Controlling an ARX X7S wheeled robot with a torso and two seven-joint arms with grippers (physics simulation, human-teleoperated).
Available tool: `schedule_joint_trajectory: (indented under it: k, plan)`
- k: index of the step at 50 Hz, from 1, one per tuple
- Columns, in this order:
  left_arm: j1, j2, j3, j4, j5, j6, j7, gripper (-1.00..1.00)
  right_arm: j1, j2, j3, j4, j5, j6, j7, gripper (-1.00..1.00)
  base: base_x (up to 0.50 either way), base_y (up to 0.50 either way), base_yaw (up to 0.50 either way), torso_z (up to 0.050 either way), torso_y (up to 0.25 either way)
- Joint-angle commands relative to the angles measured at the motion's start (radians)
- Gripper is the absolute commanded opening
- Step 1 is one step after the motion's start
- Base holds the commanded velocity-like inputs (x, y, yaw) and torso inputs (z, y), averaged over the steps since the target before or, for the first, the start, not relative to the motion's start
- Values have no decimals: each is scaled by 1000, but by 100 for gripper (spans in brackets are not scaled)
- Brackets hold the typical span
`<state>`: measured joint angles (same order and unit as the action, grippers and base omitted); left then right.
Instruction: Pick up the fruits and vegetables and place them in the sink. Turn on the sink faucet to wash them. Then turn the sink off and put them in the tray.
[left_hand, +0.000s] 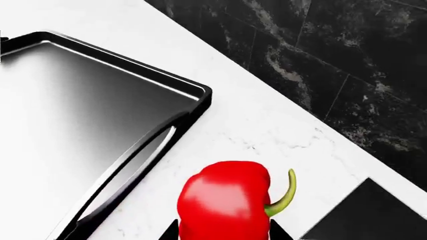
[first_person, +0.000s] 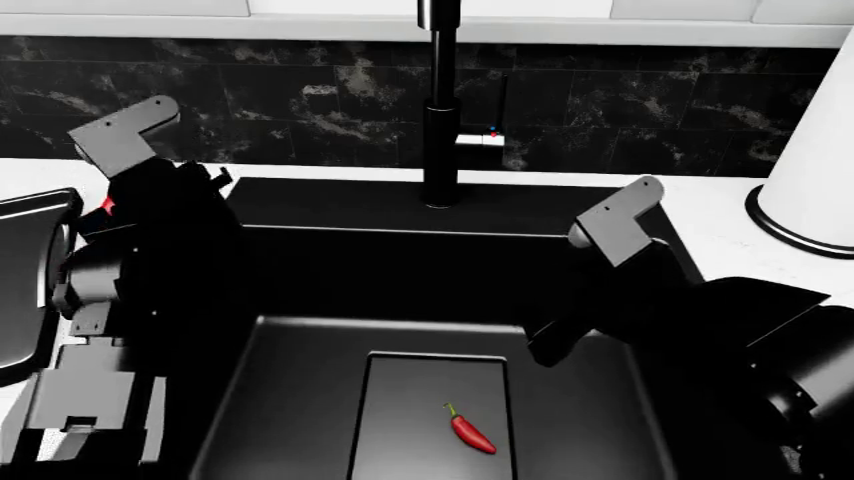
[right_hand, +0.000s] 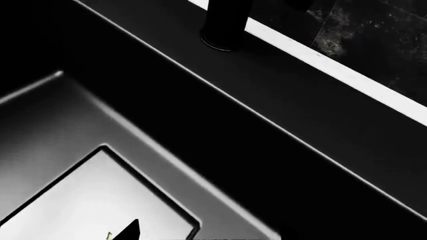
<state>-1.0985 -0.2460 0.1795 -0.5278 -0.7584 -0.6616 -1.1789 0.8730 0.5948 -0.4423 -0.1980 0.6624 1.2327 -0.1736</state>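
The left pincer grips the glossy red bell pepper above the white bench, beside the shallow black tray. The slim red chili lies in the matte-black sink. I cannot tell the right pincer's state.

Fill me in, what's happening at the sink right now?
The left tool has the pepper between its fingers, over the white counter beside the tray, which holds nothing in the part that shows. The chili lies on the drain plate in the sink. The right arm hangs over the basin near the faucet; its tool's state isn't clear. No water is visible.
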Motion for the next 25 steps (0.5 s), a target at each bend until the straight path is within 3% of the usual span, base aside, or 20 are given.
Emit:
schedule_joint_trajectory:
  k: [1, 15, 25]
  plan:
    - [-58, -77, 96, 214, -62, -168, 122, -100, -1, 37, 41, -23, 13, 12, 15, 100, 0, 0, 0, 0, 0]
    - [-148, -228, 385, 419, -155, -380, 626, -100, 11, 74, 131, -52, 46, 31, 40, 100, 0, 0, 0, 0, 0]
    - [-138, -272, 469, 537, -186, -378, 804, -100, 23, 90, 190, -69, 70, 37, 53, 100, 0, 0, 0, 0, 0]
